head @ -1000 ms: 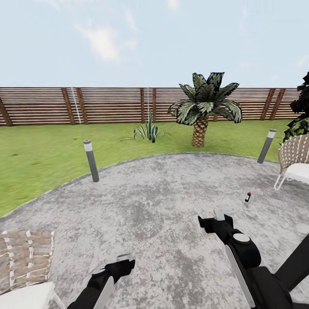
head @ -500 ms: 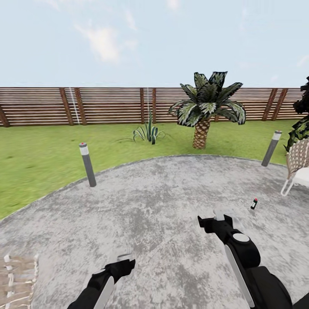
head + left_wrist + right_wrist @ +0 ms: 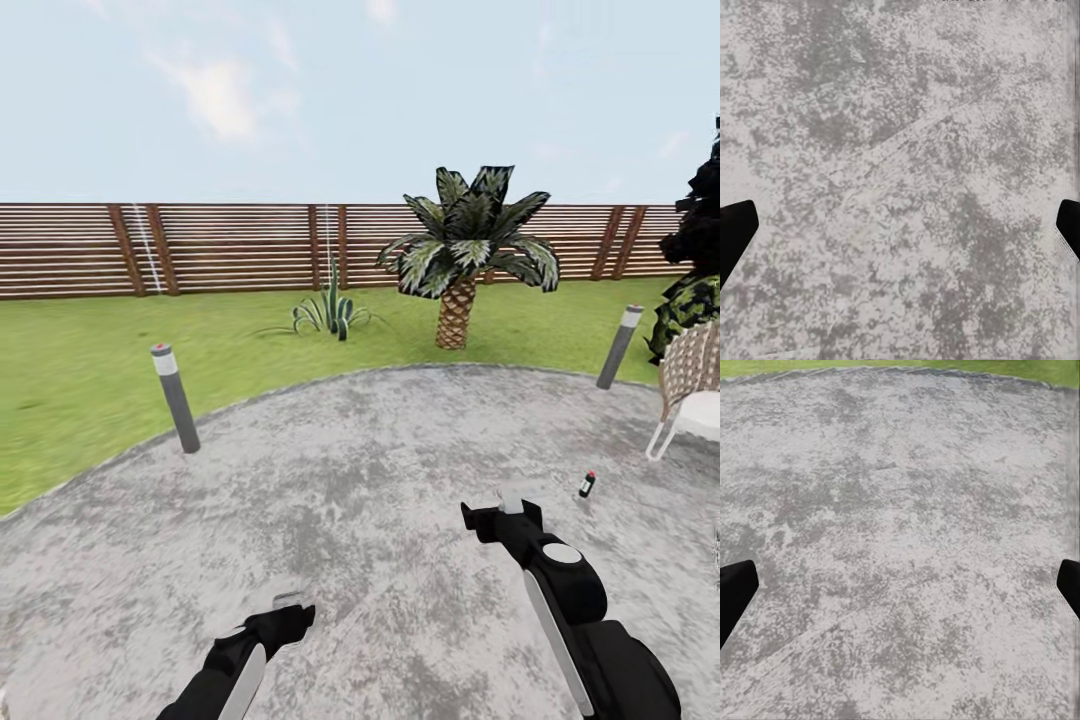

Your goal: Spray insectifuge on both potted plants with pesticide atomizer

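The round stone patio (image 3: 330, 470) spreads ahead, edged by lawn (image 3: 90, 370) and a slat fence (image 3: 220, 248). The atomizer (image 3: 587, 485) stands upright on the patio, ahead-right of the right gripper (image 3: 510, 505), untouched. Both the right and the left gripper (image 3: 288, 603) are spread apart and empty. Pickup and spraying both remain.
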Available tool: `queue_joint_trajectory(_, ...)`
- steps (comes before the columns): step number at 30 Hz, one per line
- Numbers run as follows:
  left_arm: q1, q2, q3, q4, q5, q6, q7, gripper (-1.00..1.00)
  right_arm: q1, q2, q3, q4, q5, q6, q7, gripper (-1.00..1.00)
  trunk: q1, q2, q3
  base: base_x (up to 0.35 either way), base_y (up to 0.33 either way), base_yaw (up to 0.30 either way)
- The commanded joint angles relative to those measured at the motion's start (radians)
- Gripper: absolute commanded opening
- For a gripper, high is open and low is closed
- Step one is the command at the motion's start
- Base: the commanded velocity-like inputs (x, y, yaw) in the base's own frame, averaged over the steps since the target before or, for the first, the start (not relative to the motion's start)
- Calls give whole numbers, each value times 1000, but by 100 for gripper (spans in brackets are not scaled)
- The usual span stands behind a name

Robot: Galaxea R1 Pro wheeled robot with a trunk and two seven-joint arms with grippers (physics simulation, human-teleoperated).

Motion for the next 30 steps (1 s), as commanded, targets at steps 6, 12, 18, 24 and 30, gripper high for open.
queue_joint_trajectory(6,-1,1,-3,-2,11,4,9,100,-1,-2,3,-1,0,4,-5,100,1,-1,-1,339,0,-252)
queue_joint_trajectory(12,-1,1,-3,-2,11,4,9,100,0,-2,3,-1,0,4,-6,100,1,-1,-1,339,0,-40)
queue_joint_trajectory(18,-1,1,-3,-2,10,4,9,100,0,-2,3,-1,0,5,-7,100,1,-1,-1,339,0,-3)
queue_joint_trajectory(24,0,1,-3,-2,11,4,9,100,0,-2,3,-1,0,3,-7,100,1,-1,-1,339,0,0)
queue_joint_trajectory(30,0,1,-3,-2,10,4,9,100,0,-7,0,0,0,2,-6,100,1,-1,-1,339,0,0)
